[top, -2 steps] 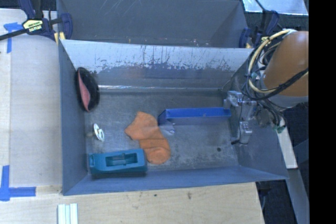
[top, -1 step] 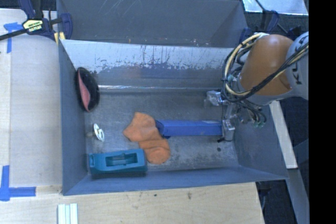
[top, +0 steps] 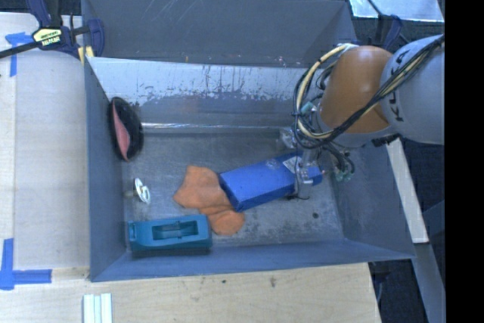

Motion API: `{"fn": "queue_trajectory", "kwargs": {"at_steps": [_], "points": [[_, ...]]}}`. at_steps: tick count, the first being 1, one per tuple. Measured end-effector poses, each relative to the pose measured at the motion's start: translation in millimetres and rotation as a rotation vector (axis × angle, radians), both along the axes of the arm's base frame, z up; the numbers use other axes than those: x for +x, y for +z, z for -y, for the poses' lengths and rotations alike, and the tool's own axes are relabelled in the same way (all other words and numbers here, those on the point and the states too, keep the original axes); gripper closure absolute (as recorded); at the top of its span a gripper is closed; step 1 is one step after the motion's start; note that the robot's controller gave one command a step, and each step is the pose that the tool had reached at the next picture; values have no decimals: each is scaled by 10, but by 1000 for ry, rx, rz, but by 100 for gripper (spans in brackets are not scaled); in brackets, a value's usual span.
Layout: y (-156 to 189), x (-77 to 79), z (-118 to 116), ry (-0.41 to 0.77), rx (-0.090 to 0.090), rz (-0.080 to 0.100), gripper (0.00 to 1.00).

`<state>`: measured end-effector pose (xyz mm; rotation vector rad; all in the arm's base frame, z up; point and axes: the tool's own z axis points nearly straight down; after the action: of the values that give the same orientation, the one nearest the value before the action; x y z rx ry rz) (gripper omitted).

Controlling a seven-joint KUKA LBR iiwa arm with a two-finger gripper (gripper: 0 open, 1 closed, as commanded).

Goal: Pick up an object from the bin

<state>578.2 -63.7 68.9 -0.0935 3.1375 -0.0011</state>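
Grey metal bin (top: 227, 34), few things on the floor, most close together. Arm enters from the right, orange cover (top: 355, 91) and looped cables on the wrist. Gripper (top: 302, 179) is low in the right half of the bin, at the right end of a blue rectangular block (top: 253, 189) that lies flat and slightly tilted near the middle. Whether the gripper is spread or closed on that block: cannot tell, the wrist hides the contact.

Block's left end overlaps a crumpled orange cloth (top: 200, 191). Teal flat case (top: 170, 233) lies by the front wall, left of centre, just beside the cloth. Small silvery piece (top: 142, 191) sits left of the cloth. Black oval thing with pink face (top: 125, 130) leans against the left wall, well apart from the gripper.
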Motion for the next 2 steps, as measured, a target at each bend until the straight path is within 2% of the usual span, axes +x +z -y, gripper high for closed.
{"fn": "queue_trajectory", "kwargs": {"at_steps": [1,2], "points": [[293,-119,53,108,1,0,0],[51,-119,-511,90,-1,9,100]]}}
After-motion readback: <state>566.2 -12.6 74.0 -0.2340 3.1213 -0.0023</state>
